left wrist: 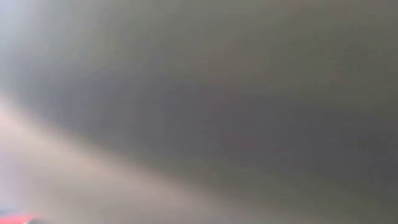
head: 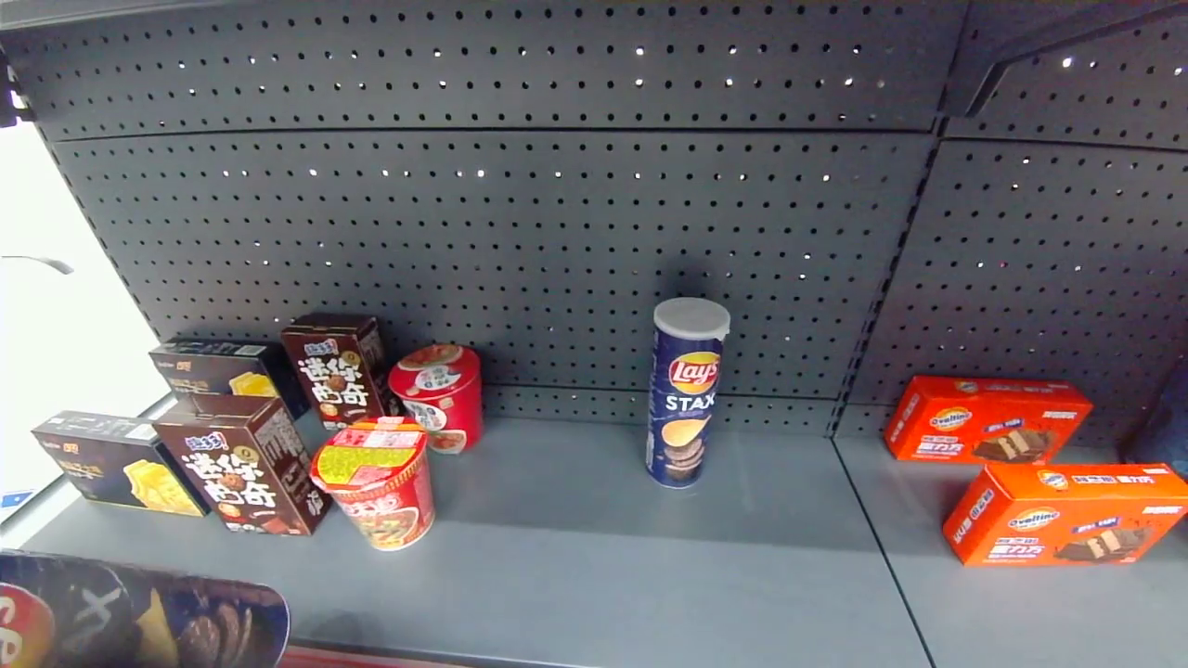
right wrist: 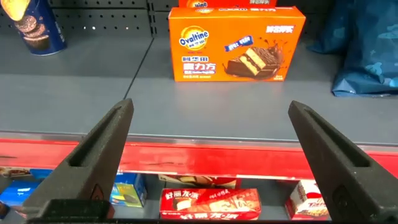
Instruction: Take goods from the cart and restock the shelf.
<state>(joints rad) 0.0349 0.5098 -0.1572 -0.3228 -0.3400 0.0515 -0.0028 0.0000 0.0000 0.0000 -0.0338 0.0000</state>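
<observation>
Task's thing: a second chip can [head: 139,617] at the near left corner of the head view, lying on its side over the front edge of the shelf [head: 603,566]
Its long axis: roughly left to right, so it likely has to be stood upright before it is set down
Where it should go: probably beside the upright chip can [head: 687,394], which stands far and to the right of the lying one, with bare shelf between them
Nearer arm: the left, by my judgement, since the lying can is on that side
Left tool: closed on something, though the left wrist view is too blurred to read; it may be carrying the lying can
Right tool [right wrist: 211,109]: jaws spread wide and holding nothing, just in front of the red shelf edge [right wrist: 205,152], facing an orange box [right wrist: 236,43]
Other stock: noodle cups [head: 379,482] and brown boxes [head: 243,462] at the left
Right wrist view adds: red packets [right wrist: 208,202] on a lower shelf and a blue bag [right wrist: 364,50]
</observation>
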